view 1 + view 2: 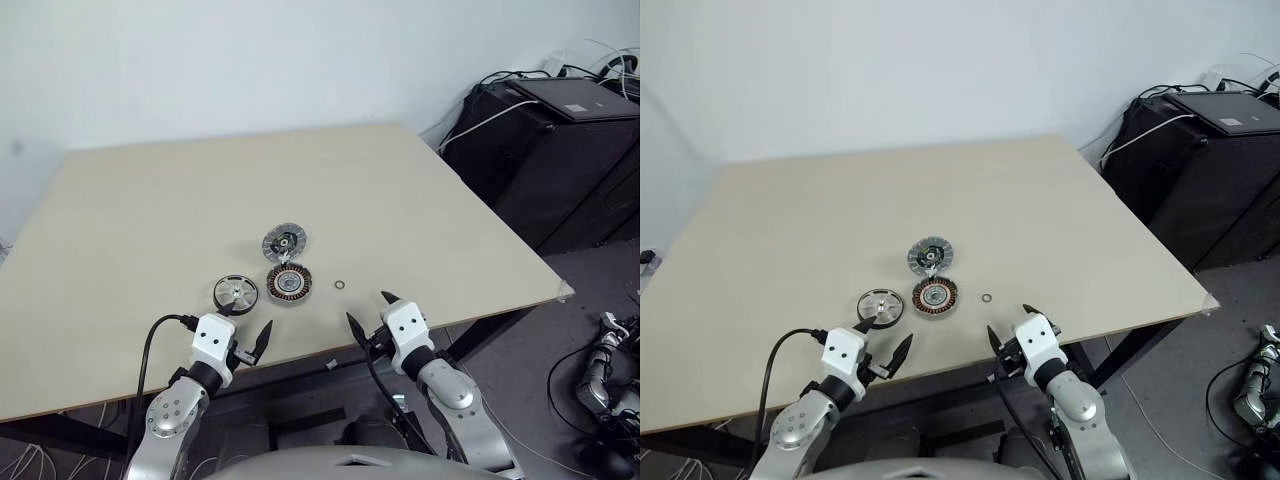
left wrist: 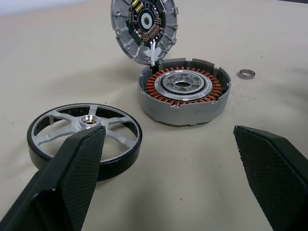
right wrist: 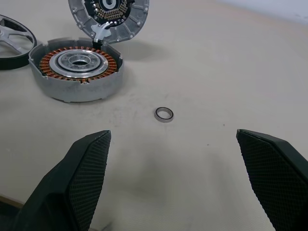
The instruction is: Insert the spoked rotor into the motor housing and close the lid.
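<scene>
A lab: bare worktable (image 1: 150,200), plain white wall (image 1: 250,60), black cabinet (image 1: 560,150) with trailing cables (image 1: 480,118)

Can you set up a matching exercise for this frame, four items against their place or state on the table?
Column one:
1. spoked rotor
2. motor housing
3. lid
4. small metal ring

Column two:
A. lies alone on the table, on the right gripper's side of the housing
B. stands tilted open at the far edge of the housing
C. lies flat nearest the left gripper, both its fingers spread wide
D. sits open with copper windings showing

Pairs: 1-C, 2-D, 3-B, 4-A
</scene>
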`<action>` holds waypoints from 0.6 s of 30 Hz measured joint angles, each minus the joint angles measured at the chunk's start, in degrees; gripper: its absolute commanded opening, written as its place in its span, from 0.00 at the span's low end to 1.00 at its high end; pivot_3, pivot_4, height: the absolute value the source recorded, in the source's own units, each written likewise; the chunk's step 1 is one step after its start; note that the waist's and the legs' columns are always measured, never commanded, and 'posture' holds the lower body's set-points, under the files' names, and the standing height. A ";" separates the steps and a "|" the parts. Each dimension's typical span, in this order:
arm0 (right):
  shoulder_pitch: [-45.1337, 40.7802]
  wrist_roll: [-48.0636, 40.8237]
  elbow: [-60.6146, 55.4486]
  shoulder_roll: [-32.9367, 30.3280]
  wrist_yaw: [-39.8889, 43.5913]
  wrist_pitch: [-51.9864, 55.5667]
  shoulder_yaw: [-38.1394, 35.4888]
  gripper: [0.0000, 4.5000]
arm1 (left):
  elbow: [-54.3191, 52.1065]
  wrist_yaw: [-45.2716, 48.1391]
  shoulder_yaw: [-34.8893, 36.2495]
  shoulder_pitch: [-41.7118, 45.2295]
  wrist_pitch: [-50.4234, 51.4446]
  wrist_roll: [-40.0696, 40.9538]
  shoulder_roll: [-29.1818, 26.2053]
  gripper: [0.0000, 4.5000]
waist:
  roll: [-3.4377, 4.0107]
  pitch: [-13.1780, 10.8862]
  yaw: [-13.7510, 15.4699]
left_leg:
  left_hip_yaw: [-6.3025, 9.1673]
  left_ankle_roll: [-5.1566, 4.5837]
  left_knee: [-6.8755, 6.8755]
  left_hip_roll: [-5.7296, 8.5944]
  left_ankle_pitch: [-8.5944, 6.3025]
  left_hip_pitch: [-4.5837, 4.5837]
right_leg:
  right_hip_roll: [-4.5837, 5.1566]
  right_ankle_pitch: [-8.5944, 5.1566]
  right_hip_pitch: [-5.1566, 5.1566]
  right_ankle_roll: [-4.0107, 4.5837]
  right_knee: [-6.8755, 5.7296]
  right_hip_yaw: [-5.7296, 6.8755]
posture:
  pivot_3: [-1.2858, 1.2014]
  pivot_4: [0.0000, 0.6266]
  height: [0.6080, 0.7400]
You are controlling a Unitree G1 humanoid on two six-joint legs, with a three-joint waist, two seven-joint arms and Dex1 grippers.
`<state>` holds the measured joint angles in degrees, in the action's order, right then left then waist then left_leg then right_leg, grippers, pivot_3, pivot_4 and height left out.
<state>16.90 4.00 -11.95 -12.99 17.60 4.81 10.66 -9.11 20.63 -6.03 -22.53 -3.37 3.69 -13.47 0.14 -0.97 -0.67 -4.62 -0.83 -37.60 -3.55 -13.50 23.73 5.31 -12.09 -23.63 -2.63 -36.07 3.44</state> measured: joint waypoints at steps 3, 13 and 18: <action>-0.11 -0.03 0.00 -0.03 0.16 0.81 0.01 0.99 | 0.00 -0.12 0.00 0.00 0.32 0.36 0.04 1.00 | 0.00 0.00 0.00 | 0.00 0.00 0.00 0.00 0.00 0.00 | 0.00 0.00 0.00 0.00 0.00 0.00 | 0.52 0.00 1.00; -0.20 -0.08 -0.29 0.08 0.84 2.54 0.04 0.99 | 0.00 -0.64 0.02 0.22 0.30 1.03 0.16 1.00 | 0.01 0.00 0.00 | 0.00 0.00 0.00 0.00 0.00 0.00 | 0.00 0.00 0.00 0.00 0.00 0.00 | 0.52 0.00 1.00; -1.19 0.51 -0.54 0.29 0.69 5.35 0.49 0.99 | 0.00 -0.65 0.11 0.31 0.30 1.22 0.36 1.00 | 0.01 -0.01 -0.04 | -0.01 0.00 0.00 -0.01 0.00 0.00 | 0.00 0.00 -0.01 0.00 0.00 0.00 | 0.52 0.00 1.00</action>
<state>15.71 4.51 -12.49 -12.69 18.29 10.16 11.15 -9.11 19.98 -5.92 -22.22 -3.06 4.92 -13.11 0.15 -0.98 -0.71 -4.62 -0.83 -37.60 -3.56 -13.50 23.72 5.31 -12.09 -23.64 -2.63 -36.07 3.44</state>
